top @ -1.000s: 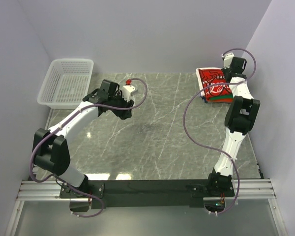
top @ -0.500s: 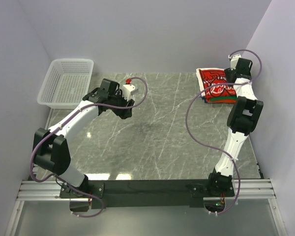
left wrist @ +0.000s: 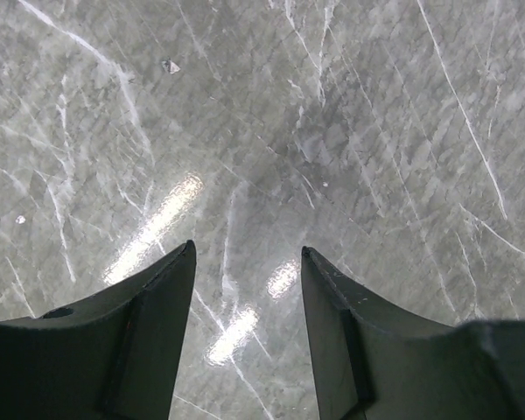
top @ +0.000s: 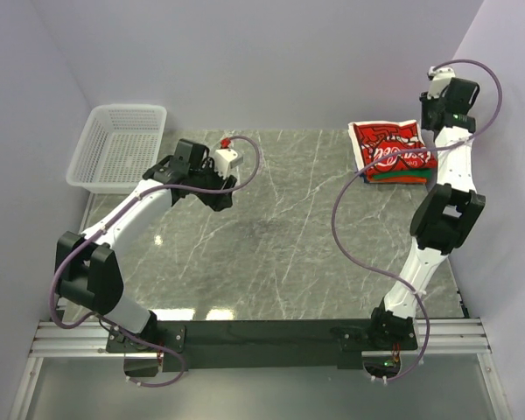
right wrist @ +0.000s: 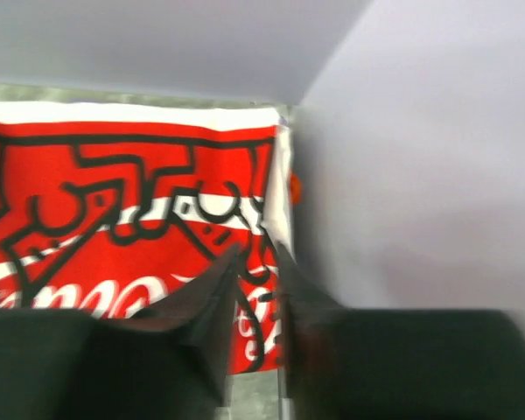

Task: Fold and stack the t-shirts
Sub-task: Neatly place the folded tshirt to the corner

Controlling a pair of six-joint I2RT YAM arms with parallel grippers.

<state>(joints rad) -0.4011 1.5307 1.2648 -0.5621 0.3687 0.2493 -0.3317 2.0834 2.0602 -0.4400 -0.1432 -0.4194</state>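
Note:
The folded white t-shirt (top: 392,149), its large red-and-white print facing up, tops a stack at the table's back right corner; green and blue folded edges (top: 394,178) show beneath it. In the right wrist view the print (right wrist: 122,219) fills the left, with a bit of orange (right wrist: 295,188) at its edge. My right gripper (top: 430,121) hangs above the stack's right edge by the wall, its jaws a narrow gap apart and empty (right wrist: 255,254). My left gripper (top: 223,199) is open and empty over bare table (left wrist: 247,254).
A white plastic mesh basket (top: 118,144) stands at the back left. The lilac side wall (right wrist: 420,157) is close on the right of the right gripper. Grey marble tabletop (top: 280,227) lies between the arms.
My right gripper has risen off the stack and moved right toward the wall, leaving the white tee on top. The left arm has shifted only slightly.

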